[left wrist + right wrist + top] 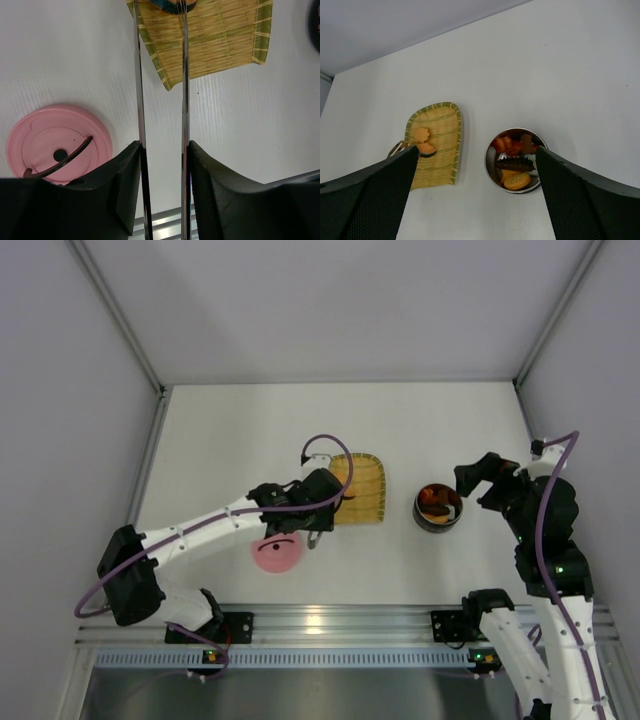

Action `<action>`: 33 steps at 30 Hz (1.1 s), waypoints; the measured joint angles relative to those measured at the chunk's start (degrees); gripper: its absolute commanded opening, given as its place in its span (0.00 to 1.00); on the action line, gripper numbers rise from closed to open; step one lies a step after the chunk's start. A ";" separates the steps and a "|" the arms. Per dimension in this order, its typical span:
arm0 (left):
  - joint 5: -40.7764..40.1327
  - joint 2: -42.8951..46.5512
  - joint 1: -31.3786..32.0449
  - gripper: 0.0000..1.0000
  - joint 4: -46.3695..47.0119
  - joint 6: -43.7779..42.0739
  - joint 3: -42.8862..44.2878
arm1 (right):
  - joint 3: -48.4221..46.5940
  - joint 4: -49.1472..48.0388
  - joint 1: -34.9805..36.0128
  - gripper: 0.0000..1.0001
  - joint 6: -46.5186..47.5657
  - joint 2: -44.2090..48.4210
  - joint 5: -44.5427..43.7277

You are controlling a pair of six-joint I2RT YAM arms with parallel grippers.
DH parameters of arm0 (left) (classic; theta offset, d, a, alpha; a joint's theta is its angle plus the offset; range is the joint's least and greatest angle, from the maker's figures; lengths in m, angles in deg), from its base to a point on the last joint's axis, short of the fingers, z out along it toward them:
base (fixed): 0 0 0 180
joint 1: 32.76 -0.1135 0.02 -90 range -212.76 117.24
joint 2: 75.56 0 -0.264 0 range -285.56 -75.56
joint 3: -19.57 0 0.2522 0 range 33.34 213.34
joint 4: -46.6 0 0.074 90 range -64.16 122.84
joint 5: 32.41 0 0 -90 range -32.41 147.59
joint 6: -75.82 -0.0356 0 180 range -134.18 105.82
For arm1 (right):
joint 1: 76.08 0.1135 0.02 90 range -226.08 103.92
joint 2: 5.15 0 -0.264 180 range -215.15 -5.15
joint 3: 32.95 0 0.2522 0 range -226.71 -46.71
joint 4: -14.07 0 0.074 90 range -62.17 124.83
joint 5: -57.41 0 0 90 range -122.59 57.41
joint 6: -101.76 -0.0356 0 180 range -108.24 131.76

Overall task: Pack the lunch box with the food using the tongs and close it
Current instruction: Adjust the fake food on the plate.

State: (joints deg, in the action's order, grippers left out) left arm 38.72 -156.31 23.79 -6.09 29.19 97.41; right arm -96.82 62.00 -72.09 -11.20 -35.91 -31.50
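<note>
The left end effector (162, 150) gripped the tongs (184, 75). The right end effector (476, 152) stood open near the lunch box (487, 161).

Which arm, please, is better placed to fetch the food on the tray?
Left: the left gripper holds the tongs, tips at the food on the tray; the right gripper is open and empty.

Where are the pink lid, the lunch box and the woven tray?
pink lid (50, 137), left wrist view, on its flat top.
lunch box (488, 162), right wrist view, on its left rim.
woven tray (442, 150), right wrist view, on bare weave.
</note>
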 measured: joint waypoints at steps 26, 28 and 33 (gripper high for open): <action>4.35 -10.21 -1.42 0.46 1.77 -3.28 6.99 | 0.00 0.07 0.00 1.00 0.07 0.39 -0.37; 4.79 -10.75 -1.75 0.46 1.88 -3.61 7.72 | 0.00 0.07 0.00 0.99 0.07 0.39 -0.37; 6.45 -12.70 -2.91 0.45 2.64 -4.83 9.57 | 0.00 0.09 0.00 1.00 0.39 0.39 -0.39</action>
State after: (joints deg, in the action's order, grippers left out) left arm 45.17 -169.01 20.89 -3.45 24.36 106.98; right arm -96.82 62.09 -72.09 -10.81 -35.52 -31.90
